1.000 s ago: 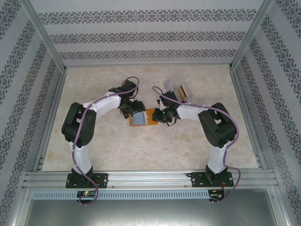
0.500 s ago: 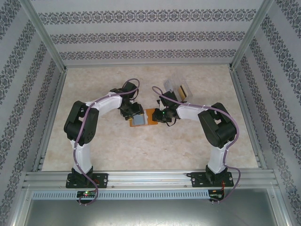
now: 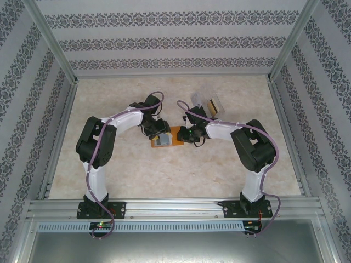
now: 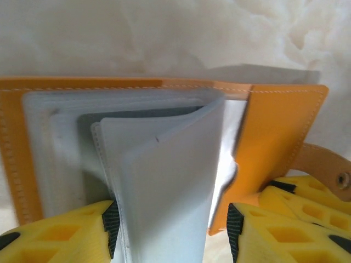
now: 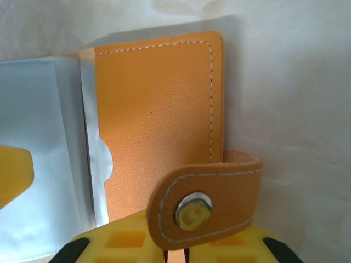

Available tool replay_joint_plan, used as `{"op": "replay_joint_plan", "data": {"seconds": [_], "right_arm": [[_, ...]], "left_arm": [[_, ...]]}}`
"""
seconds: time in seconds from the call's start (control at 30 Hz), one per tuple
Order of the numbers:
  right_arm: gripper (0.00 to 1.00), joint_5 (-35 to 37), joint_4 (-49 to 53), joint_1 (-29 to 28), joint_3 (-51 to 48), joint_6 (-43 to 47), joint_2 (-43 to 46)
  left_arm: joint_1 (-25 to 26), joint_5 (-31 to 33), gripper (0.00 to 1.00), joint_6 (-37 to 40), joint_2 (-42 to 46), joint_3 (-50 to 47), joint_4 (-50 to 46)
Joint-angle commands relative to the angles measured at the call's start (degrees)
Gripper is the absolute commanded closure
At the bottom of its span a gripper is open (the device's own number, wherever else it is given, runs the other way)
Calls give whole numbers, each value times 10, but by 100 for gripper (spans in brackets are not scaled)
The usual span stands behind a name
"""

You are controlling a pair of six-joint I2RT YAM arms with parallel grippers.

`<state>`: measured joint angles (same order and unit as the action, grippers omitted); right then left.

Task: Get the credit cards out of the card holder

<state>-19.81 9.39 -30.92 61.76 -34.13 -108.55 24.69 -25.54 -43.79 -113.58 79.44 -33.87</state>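
Since a second ago the left gripper [image 3: 158,130] has slid in over the card holder [image 3: 175,137], which lies open mid-table. The grey-blue pocket leaves [image 4: 164,164] now stand lifted between its jaws (a way in to the credit cards). Those jaws are half open, straddling the leaves, one pad [image 4: 111,227] touching. The right gripper [image 5: 178,249] is drawn together at the snap tab [image 5: 208,203], seemingly pinching it.

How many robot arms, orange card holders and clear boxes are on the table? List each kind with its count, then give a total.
arms: 2 (left arm, right arm)
card holder: 1
clear box: 1
total: 4
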Motion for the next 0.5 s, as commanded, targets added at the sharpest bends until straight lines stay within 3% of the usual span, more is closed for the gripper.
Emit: {"op": "replay_joint_plan", "data": {"seconds": [0.0, 0.47], "right_arm": [[81, 14, 21, -9, -4, 9, -14], [81, 10, -28, -4, -40, -4, 26]], "left_arm": [[2, -69, 44, 4, -10, 16, 35], [2, -140, 48, -15, -9, 11, 119]]}}
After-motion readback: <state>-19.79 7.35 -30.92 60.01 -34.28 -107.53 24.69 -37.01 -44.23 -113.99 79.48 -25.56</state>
